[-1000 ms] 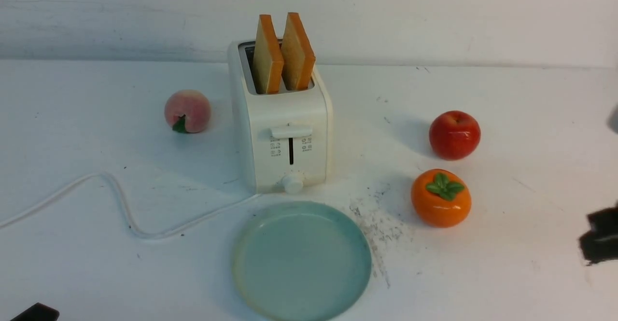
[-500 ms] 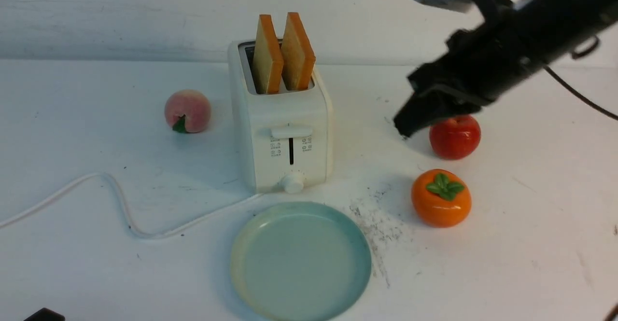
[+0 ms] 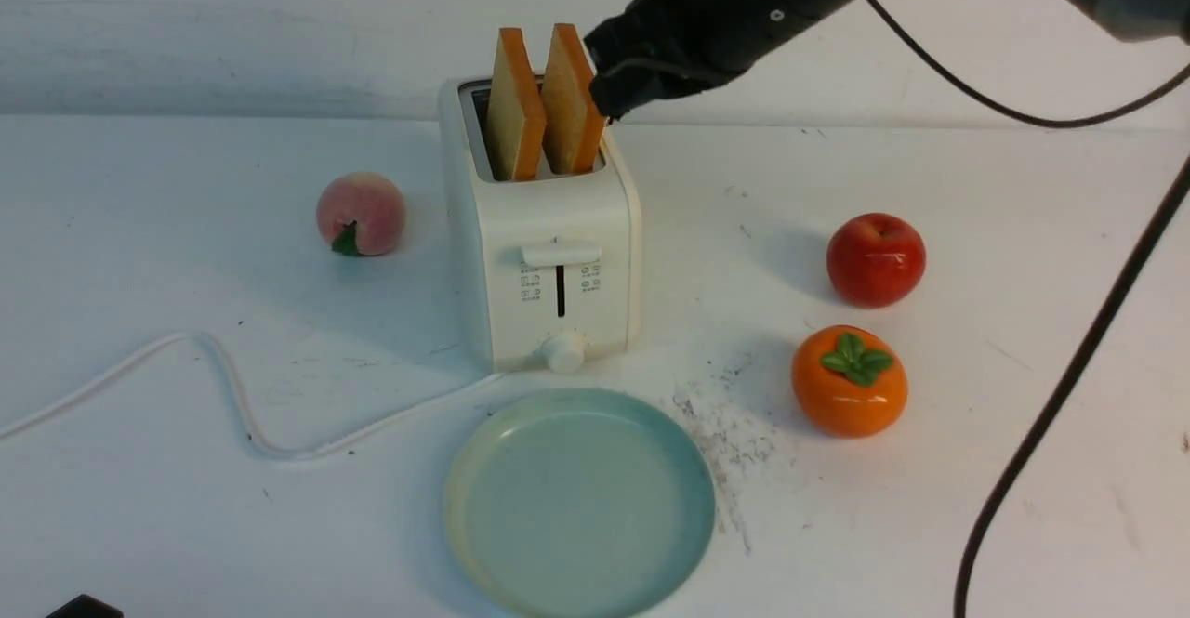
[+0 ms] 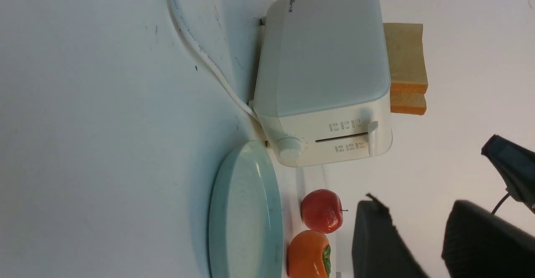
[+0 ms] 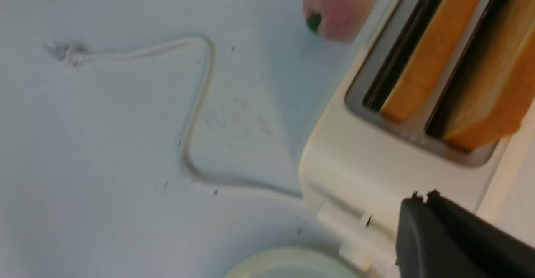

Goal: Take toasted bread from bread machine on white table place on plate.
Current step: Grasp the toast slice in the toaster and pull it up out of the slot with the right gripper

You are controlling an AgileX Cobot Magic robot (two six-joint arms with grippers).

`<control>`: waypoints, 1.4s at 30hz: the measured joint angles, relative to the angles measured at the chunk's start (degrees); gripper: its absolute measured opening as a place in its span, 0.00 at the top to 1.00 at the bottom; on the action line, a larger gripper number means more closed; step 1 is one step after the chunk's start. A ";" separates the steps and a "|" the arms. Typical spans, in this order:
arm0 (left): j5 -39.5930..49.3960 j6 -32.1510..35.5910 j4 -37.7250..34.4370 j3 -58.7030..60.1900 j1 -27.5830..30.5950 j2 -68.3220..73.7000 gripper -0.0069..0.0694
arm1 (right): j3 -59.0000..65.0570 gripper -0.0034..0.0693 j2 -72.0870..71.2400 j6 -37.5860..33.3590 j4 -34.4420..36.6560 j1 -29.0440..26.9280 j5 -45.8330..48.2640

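2 slices of toasted bread point(image 3: 514, 107) stood upright in the slots of the bread machine point(image 3: 548, 265), their upper halves sticking out above its top. The machine sat on the white worktop point(image 3: 186, 228), and the plate point(image 3: 578, 502) lay just in front of it, near its knob.

The right tool point(image 3: 612, 102) hung beside the top of the right slice point(image 3: 572, 102), its jaws together with nothing between them. Whether its tip touched the crust was hard to tell from the front view.

The left tool point(image 4: 413, 211) sat low at the near left corner, well apart from the machine, its jaws apart and holding nothing.

A peach point(image 3: 361, 214) lay left of the machine. An apple point(image 3: 876, 259) and a persimmon point(image 3: 849, 381) lay to its right, the persimmon nearer the front. The white cord point(image 3: 232, 386) ran from the machine's base off to the left.
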 joint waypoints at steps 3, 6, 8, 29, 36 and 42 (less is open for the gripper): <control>0.00 0.00 0.00 0.00 0.00 0.00 0.60 | 0.00 0.88 1.25 0.00 -1.51 0.00 -5.29; 0.07 0.00 0.00 0.00 0.00 0.00 0.60 | 0.00 0.76 3.19 0.00 -2.77 0.00 -9.52; 0.20 0.37 0.04 0.00 0.00 0.00 0.60 | 0.00 0.65 4.27 0.00 -3.31 -0.03 -11.43; 0.81 1.24 0.06 0.00 0.28 0.00 0.60 | 0.00 0.35 11.13 -0.04 -6.26 -0.03 -19.23; 0.81 1.24 0.06 0.00 0.28 0.00 0.60 | 0.00 0.54 12.29 -0.04 -6.35 -0.03 -19.84; 0.81 1.24 0.06 0.00 0.28 0.00 0.60 | 0.06 0.80 11.63 1.31 -5.79 0.25 -19.71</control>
